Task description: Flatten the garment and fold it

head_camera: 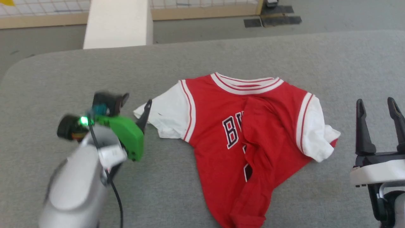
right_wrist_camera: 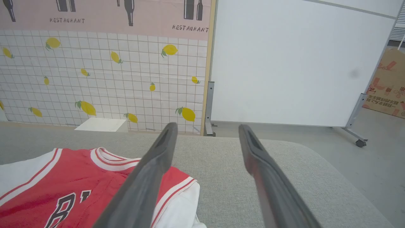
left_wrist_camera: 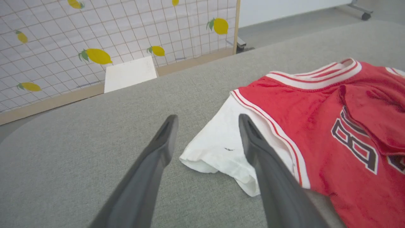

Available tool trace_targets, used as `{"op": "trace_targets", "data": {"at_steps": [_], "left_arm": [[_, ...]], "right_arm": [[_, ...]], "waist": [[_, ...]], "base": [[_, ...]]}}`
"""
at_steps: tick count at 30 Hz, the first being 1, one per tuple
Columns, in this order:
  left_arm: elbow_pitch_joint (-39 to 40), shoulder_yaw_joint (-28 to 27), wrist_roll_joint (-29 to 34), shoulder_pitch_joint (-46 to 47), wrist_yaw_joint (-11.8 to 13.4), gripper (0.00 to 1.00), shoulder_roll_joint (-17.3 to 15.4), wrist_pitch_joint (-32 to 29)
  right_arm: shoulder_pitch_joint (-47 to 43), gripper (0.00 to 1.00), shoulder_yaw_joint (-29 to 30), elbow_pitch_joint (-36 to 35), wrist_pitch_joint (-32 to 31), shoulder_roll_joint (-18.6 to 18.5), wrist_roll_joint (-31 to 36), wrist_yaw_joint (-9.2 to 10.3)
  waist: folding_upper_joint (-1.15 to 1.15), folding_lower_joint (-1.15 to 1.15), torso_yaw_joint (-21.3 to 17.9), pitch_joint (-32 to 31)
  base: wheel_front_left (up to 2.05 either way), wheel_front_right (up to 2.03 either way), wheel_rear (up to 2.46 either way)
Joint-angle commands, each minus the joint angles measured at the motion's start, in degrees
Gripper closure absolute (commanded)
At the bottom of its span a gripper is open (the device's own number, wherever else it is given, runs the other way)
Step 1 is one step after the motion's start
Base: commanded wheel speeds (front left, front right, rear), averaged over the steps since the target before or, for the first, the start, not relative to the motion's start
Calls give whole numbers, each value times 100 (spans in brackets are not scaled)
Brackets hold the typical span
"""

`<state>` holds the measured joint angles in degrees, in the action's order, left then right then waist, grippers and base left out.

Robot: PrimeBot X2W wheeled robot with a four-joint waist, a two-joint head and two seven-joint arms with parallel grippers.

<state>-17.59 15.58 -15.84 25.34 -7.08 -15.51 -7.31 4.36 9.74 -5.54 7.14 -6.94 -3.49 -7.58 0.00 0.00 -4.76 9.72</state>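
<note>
Grey surface (head_camera: pixel 164 196), garment (head_camera: pixel 218 126) rumpled; left gripper (left_wrist_camera: pixel 207 122), right gripper (head_camera: pixel 377 104) jaws apart, seemingly empty

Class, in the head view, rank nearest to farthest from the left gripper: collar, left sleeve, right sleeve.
1. Left sleeve, just beside the left gripper.
2. Collar, farther back, in the middle.
3. Right sleeve, on the opposite side.

a grey fabric surface (head_camera: pixel 221 53) spreads wide. past its far edge a white block (head_camera: pixel 117 23) stands against a lemon-printed grid wall (right_wrist_camera: pixel 110 79). a wheeled white panel (right_wrist_camera: pixel 284 63) stands beside the wall, near a cardboard box (right_wrist_camera: pixel 387 85).
</note>
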Motion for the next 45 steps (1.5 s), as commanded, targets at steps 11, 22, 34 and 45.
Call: {"op": "trace_targets", "data": {"at_steps": [11,22,34,45], "left_arm": [[-801,1444,-1704,1712,-40,0,-1400,-3067],[-1497,1892,-2063,1991,-40,55,-1617,-3551],[-1731,1226,-2345,1716,346,100,-1814,-1796],[-1261,1077,-2362,623,592,0,-1696,-463]], "right_arm": [[40,0,-107,239,470,377,32,9],[195,0,-169,528,590,404,-55,9],[132,0,-91,778,386,405,-42,9],[-48,0,-26,1021,-237,406,-81,9]], "waist": [[0,0,-821,843],[0,0,-890,1105],[0,0,-497,801],[0,0,92,399]], "base": [[0,0,0],[0,0,0],[0,0,0],[0,0,0]]}}
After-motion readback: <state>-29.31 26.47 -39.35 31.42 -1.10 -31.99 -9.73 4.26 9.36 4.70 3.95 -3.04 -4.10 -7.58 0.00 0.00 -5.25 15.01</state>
